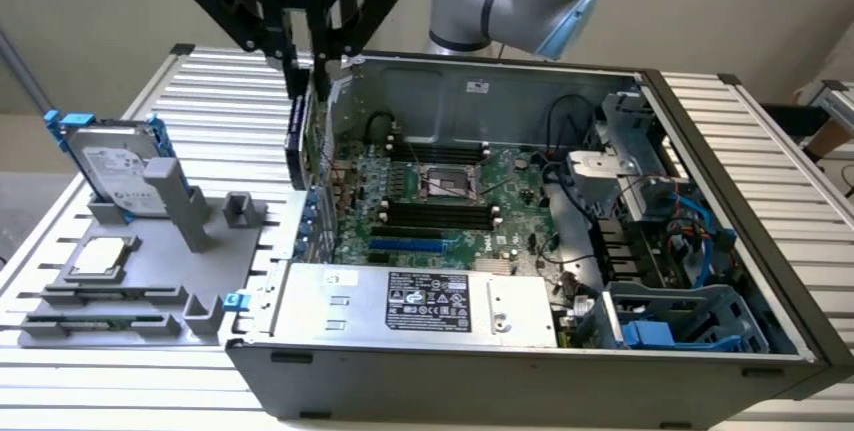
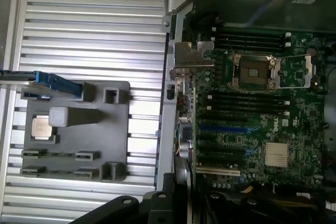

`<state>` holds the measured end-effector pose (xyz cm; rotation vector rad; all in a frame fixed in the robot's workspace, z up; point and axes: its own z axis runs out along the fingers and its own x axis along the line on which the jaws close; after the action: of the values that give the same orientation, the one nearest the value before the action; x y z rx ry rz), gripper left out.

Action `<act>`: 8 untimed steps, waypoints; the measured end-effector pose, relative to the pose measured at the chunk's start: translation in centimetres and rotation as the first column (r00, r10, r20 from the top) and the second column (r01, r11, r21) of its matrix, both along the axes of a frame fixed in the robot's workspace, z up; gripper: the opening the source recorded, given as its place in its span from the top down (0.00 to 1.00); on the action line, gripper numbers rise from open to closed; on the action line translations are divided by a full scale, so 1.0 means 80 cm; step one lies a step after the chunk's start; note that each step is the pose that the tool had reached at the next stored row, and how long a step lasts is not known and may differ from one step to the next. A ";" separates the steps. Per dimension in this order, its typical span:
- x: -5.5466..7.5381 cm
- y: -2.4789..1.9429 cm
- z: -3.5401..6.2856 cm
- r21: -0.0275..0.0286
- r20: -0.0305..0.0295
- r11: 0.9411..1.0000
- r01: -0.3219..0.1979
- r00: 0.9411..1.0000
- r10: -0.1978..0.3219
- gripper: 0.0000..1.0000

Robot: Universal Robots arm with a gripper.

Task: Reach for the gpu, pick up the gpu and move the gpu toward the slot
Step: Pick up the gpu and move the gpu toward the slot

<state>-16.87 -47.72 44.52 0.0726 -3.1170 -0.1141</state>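
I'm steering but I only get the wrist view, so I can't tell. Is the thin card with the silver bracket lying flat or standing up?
Observer: Standing up. The black gripper holds the thin flat green gpu card upright beside the open grey computer case's wall on the exterior view's left.
Operator: What's at the case's front?
Observer: A silver metal power supply box with a black-and-white label.
Operator: And the hard drive?
Observer: The silver hard drive in its blue frame stands upright in the grey holder.
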 end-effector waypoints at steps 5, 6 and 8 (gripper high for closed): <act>0.028 0.0000 0.000 0.004 0.000 1.000 0.000 1.000 0.000 0.73; 0.034 0.0000 0.000 0.004 0.000 1.000 0.000 1.000 0.000 0.73; 0.045 0.0001 -0.001 0.004 0.000 1.000 0.000 1.000 0.000 0.73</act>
<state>-13.25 -47.71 44.45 0.0728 -3.1169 -0.1205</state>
